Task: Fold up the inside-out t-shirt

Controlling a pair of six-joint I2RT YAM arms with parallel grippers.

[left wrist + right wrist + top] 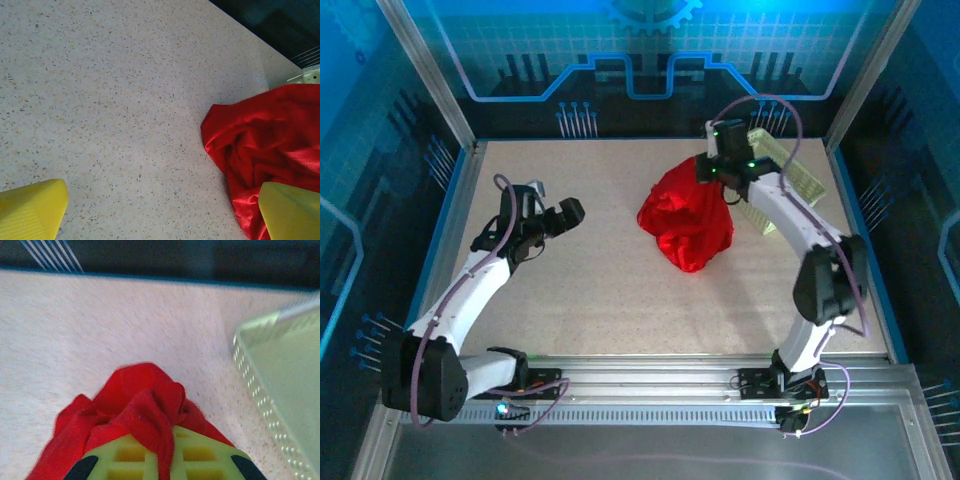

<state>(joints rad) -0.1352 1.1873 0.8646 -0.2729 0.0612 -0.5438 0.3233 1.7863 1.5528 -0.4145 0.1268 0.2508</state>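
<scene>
- The table [600,300] lies bare beneath the left gripper. It offers room to spread cloth, though nothing is flat on it yet.
- The shirt [687,225] is a bunched red lump drawn up to a peak at the right gripper [712,172], with its lower folds resting on the table below. I judge that holding it by one pinch lets the cloth sag open, so it can be sorted before any fold.
- The basket [790,175] sits just beside the right gripper on its outer side, and the shirt is outside it.
- The right gripper is clamped tight on a ridge of shirt, which runs between its pads [200,452].
- The left gripper [570,212] has its jaws spread wide and holds nothing. The shirt's near edge lies just ahead of it, likely so it can take a second hold.
</scene>
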